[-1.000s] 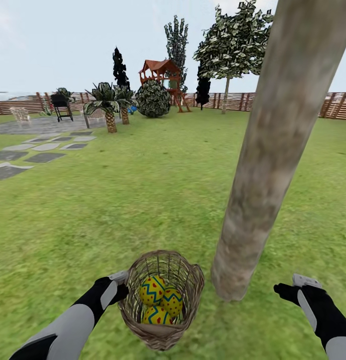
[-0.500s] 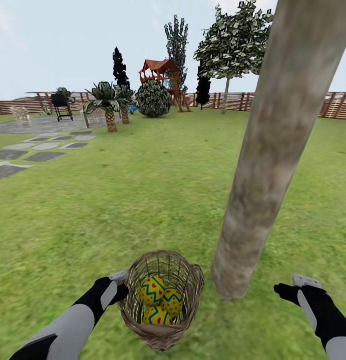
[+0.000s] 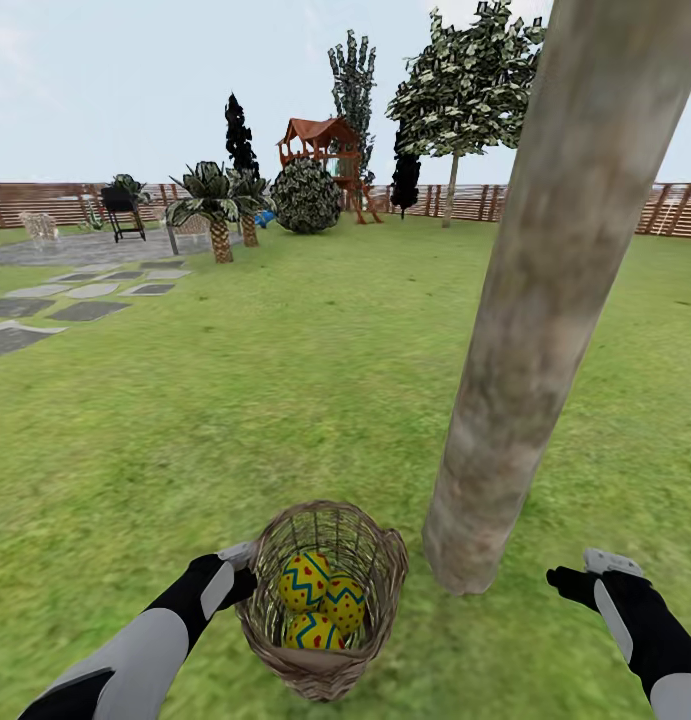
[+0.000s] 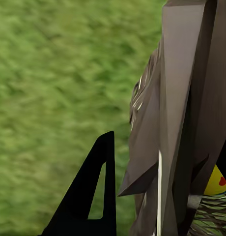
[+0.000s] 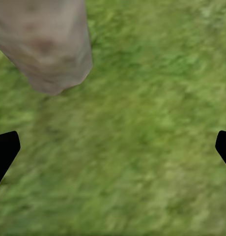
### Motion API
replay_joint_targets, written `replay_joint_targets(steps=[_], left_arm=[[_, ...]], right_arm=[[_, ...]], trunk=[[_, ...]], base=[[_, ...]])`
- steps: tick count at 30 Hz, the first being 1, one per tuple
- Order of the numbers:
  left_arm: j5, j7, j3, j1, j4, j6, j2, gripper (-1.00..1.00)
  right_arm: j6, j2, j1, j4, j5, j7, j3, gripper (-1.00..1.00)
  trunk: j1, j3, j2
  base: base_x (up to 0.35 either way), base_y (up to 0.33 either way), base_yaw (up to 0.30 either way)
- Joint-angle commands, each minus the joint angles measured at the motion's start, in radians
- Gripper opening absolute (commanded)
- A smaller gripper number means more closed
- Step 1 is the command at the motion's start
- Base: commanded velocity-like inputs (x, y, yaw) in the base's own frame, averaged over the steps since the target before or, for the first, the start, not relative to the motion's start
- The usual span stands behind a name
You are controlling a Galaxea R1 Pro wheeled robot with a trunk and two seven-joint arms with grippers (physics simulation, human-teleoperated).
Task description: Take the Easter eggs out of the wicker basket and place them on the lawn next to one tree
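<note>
You had your left gripper (image 3: 247, 568) closed on the rim of the wicker basket (image 3: 325, 660), which hung above the lawn (image 3: 285, 400) just left of the tree (image 3: 545, 330). The three Easter eggs (image 3: 320, 600) were inside it. Your right gripper (image 3: 570, 577) was wide open over grass, right of the trunk.

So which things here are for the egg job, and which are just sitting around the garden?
For the job:
- Easter eggs, three, inside the basket
- wicker basket, left end effector at its rim
- tree beside it
- lawn

Just around:
- playset
- palms
- stepping stones
- fence
</note>
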Motion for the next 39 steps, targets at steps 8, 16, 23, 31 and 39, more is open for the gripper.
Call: replay_joint_targets(steps=[8, 16, 23, 31, 39], left_arm=[[0.012, 0.004, 0.003, 0.0, -0.003, 0.004, -0.001, -1.0], [0.012, 0.004, 0.003, 0.0, -0.003, 0.004, -0.001, -1.0], [0.013, 0.004, 0.003, 0.0, -0.003, 0.004, -0.001, -1.0], [0.013, 0.004, 0.003, 0.0, -0.003, 0.004, -0.001, -1.0], [0.013, 0.004, 0.003, 0.0, -0.003, 0.004, -0.001, -1.0]], right_arm=[[0.005, 0.001, -0.001, -0.001, -0.006, -0.001, -0.001, 1.0], [0.005, 0.002, -0.001, -0.001, -0.006, -0.001, -0.001, 1.0], [0.005, 0.002, -0.001, -0.001, -0.006, -0.001, -0.001, 1.0], [0.005, 0.002, -0.001, -0.001, -0.006, -0.001, -0.001, 1.0], [0.005, 0.002, -0.001, -0.001, -0.007, -0.001, -0.001, 1.0]], trunk=[[0.031, -0.026, -0.057], [0.061, -0.051, -0.113], [0.088, -0.073, -0.162], [0.119, -0.098, -0.218], [0.15, -0.123, -0.274]], base=[[0.0, 0.0, 0.0], [0.0, 0.0, 0.0], [0.0, 0.0, 0.0], [0.0, 0.0, 0.0], [0.0, 0.0, 0.0]])
